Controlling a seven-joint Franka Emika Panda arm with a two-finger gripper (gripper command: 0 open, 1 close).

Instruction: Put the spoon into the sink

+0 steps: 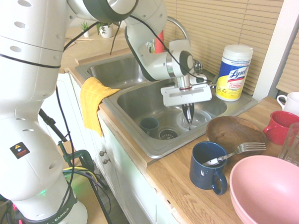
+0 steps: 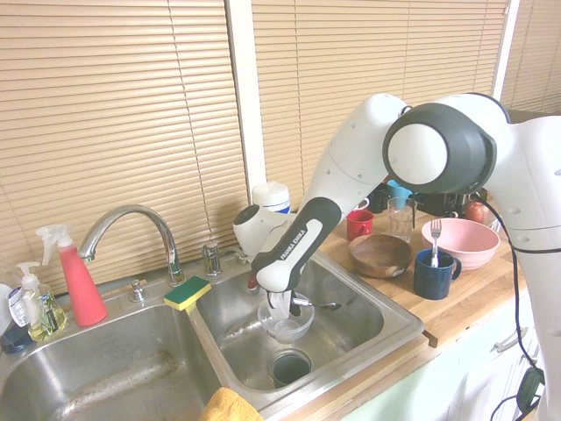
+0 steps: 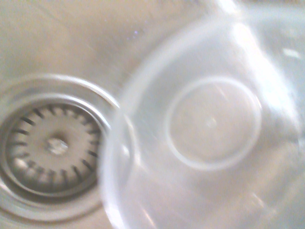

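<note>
One spoon (image 2: 314, 305), clamped in the closed end effector (image 1: 189, 121), lies nearly level above the sink (image 1: 139, 100).

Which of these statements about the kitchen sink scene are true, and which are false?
1. A fork stands in the dark blue mug. True.
2. The yellow cloth lies at the bottom of a sink basin. False: it hangs over the front edge beside the sink.
3. The pincer hangs over the clear bowl in the sink. True.
4. The pink bowl sits in the sink. False: it is on the wooden worktop.
5. The pincer is wide open. False: it is shut.
</note>
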